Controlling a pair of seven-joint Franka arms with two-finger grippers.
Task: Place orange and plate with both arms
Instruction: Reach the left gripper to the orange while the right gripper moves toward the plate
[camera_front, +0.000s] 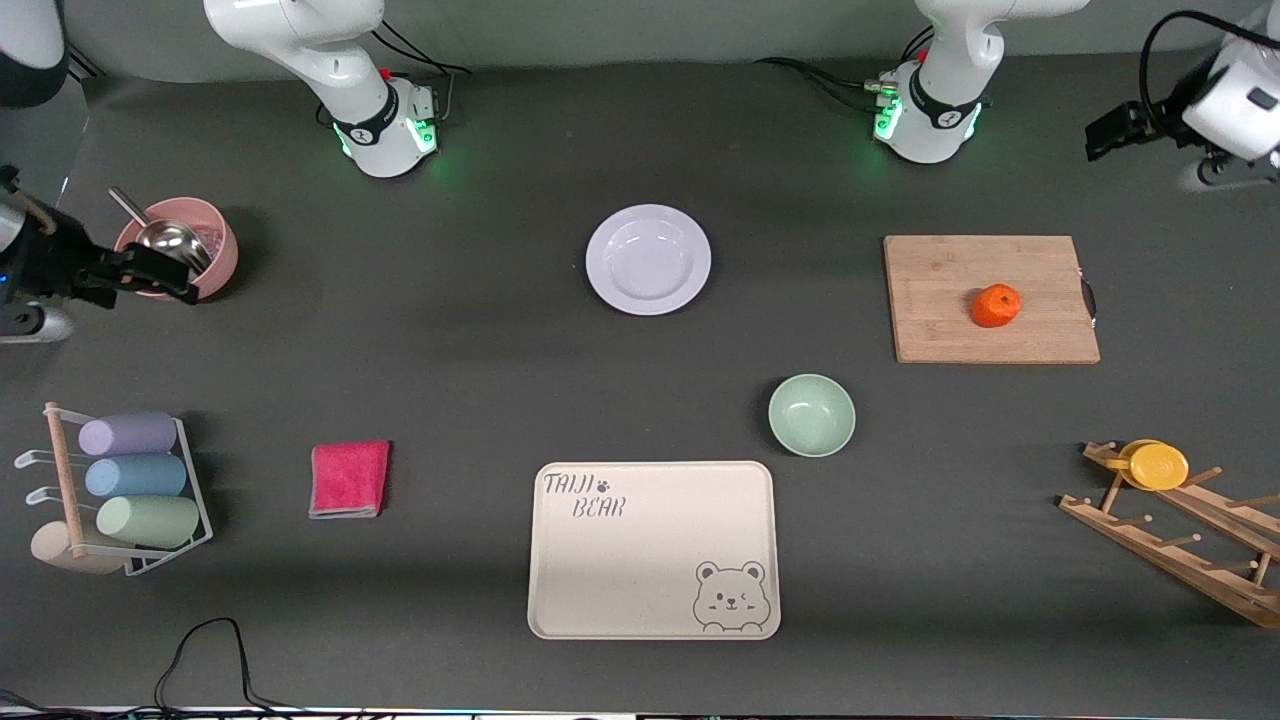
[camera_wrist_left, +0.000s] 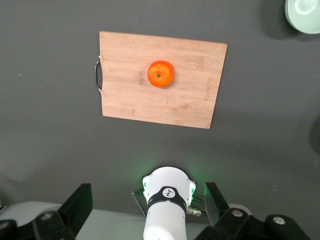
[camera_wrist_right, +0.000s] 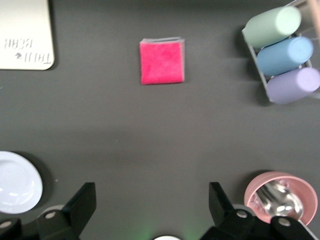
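While both arms move, raised at the table's ends, you can log the scene as follows.

Left gripper: left gripper (camera_front: 1100, 140) hangs in the air at the left arm's end of the table, fingers (camera_wrist_left: 75, 207) spread wide, nothing between them.
Right gripper: right gripper (camera_front: 165, 285) hangs over the pink cup's edge at the right arm's end, fingers (camera_wrist_right: 82, 202) spread wide, nothing between them.
Orange, look: you see one orange (camera_front: 996, 306), small, round, bright, with slightly bumpy skin and a dark dimple facing up in the left wrist view (camera_wrist_left: 160, 74).
Orange, place: on the wooden cutting board (camera_front: 990, 298), near its middle, toward the handle end; well apart from the left gripper and nearer to the front camera than it.
Plate, look: one plate (camera_front: 648, 259), round, shallow, white with a faint lavender tint, wide rim, nothing on it.
Plate, place: flat on the dark table (camera_front: 450, 350), about midway between the two bases; well apart from both grippers.
Counts, dishes: one pale green bowl (camera_front: 811, 415), nearer to the front camera than the plate; one cream bear tray (camera_front: 653, 549), nearer still.
Counts, right arm's end: one pink cup (camera_front: 205, 250) holding a metal scoop (camera_front: 165, 235); one folded pink cloth (camera_front: 349, 479); one wire rack (camera_front: 195, 490) with four pastel cups, lavender, blue, green, cream.
Counts, left arm's end: one wooden peg rack (camera_front: 1180, 535) carrying one yellow mug (camera_front: 1155, 465).
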